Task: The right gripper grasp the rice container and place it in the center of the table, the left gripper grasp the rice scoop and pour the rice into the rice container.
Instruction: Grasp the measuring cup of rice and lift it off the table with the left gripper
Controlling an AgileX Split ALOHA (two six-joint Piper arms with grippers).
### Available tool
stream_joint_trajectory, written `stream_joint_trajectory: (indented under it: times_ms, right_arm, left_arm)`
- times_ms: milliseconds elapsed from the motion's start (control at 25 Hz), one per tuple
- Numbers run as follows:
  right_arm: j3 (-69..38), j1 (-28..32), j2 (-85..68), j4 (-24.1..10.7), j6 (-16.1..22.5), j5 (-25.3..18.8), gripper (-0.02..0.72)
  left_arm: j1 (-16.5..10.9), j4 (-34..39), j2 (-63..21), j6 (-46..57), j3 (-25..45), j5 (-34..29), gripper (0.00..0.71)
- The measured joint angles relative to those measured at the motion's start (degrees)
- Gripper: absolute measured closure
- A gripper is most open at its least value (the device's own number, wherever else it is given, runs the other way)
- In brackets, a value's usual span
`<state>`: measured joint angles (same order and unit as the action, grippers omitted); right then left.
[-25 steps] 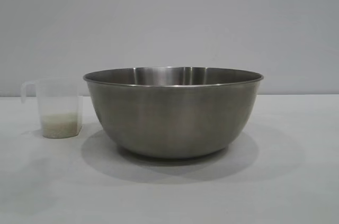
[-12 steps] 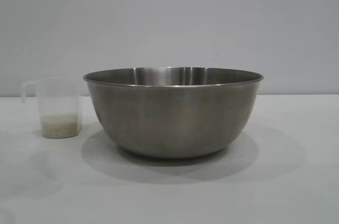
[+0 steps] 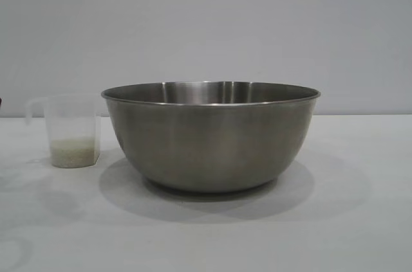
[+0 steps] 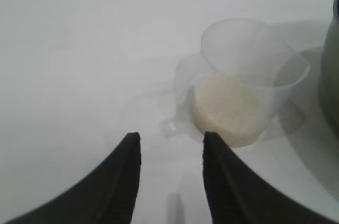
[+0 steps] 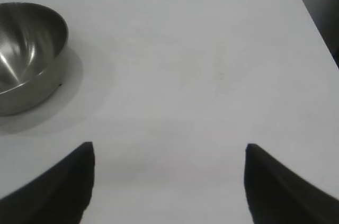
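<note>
Centrally on the white table, well in from every edge: stainless-steel mixing bowl, upright, brushed grey with a thin rolled rim, nothing visible inside from the level exterior view. Just beside it toward the table's left edge, apart from the bowl's wall: translucent plastic measuring cup, upright, loop handle turned away from the bowl. Shallow layer of off-white rice across the cup's bottom. Left gripper low over the table, close before the cup; two black fingers apart with a bare strip of table between them, both tips still short of the cup, nothing clamped. Same cup from the wrist camera: open mouth tilted away in perspective, round bed of rice at the bottom, bowl wall at the frame's side. Right gripper held over bare table toward the right edge, fingers spread wide, empty, well apart from the bowl.
</note>
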<state>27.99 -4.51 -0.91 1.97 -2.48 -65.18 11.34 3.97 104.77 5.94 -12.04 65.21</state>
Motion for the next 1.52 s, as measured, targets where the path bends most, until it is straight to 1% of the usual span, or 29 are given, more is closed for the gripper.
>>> stream_joint_trajectory:
  times_ms: [240,560,1040,1360,1520]
  right_arm:
    - [0.00,0.00,0.00,0.00,0.00,0.00,0.178]
    - [0.00,0.00,0.00,0.00,0.00,0.00,0.178]
    - [0.00,0.00,0.00,0.00,0.00,0.00,0.178]
    - [0.00,0.00,0.00,0.00,0.00,0.00,0.178]
    - [0.00,0.00,0.00,0.00,0.00,0.00,0.178]
  left_arm:
    - [0.00,1.54,3.52,0.00,-3.67,0.00,0.438]
    - [0.00,1.54,4.33,0.00,-6.48,0.00,0.438]
    - [0.00,1.54,7.11,0.00,-7.07,0.12,0.438]
    - [0.00,1.42,8.52,0.00,-9.67,0.35,0.438]
    - [0.00,0.05,8.83,-0.65,-10.65,0.35,0.438]
